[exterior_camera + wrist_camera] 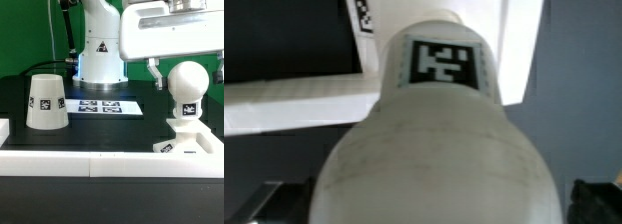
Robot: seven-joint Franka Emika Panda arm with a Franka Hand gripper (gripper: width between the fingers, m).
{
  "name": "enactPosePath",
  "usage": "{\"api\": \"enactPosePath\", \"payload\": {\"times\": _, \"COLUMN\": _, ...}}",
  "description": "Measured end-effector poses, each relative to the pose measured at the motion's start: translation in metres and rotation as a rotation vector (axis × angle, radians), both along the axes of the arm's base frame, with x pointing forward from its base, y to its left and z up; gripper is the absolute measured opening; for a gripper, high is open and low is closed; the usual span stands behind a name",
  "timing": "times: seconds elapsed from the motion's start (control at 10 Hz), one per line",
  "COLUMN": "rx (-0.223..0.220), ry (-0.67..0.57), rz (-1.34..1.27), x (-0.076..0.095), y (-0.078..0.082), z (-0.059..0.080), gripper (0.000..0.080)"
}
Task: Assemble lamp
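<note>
The round bulb [187, 82] stands upright on its stem in the flat square base [196, 143] at the exterior view's right. My gripper [185, 70] hangs over it with a finger on each side of the bulb's head and a small gap showing on both sides, so it is open. In the wrist view the bulb [438, 130] fills the space between the dark fingers [274, 200], its tagged stem pointing away from the camera. The tapered shade [46, 101] stands mouth down on the black table at the exterior view's left, far from the gripper.
The marker board [98, 105] lies flat in front of the white robot pedestal [100, 50] at the middle back. A low white wall [90, 162] runs along the front, with a short raised end [4, 128] at the exterior view's left.
</note>
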State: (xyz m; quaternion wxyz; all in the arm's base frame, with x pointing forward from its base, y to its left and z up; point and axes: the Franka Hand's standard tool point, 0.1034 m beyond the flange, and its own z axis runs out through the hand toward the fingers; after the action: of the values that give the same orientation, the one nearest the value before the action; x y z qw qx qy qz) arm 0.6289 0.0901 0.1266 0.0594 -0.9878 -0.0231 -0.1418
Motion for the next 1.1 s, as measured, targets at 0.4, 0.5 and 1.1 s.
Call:
{"api": "enactPosePath", "payload": {"times": 0.4, "rx": -0.090, "ry": 0.101, "rz": 0.423, "x": 0.002, "y": -0.003, "z": -0.001, "gripper": 0.0699}}
{"api": "enactPosePath", "payload": {"times": 0.5, "rx": -0.098, "ry": 0.126, "rz": 0.457, "x": 0.001, "y": -0.002, "z": -0.001, "gripper": 0.0699}}
{"api": "enactPosePath", "payload": {"times": 1.1, "rx": -0.180, "ry": 0.122, "rz": 0.773, "x": 0.009, "y": -0.004, "z": -0.007, "gripper": 0.0699}}
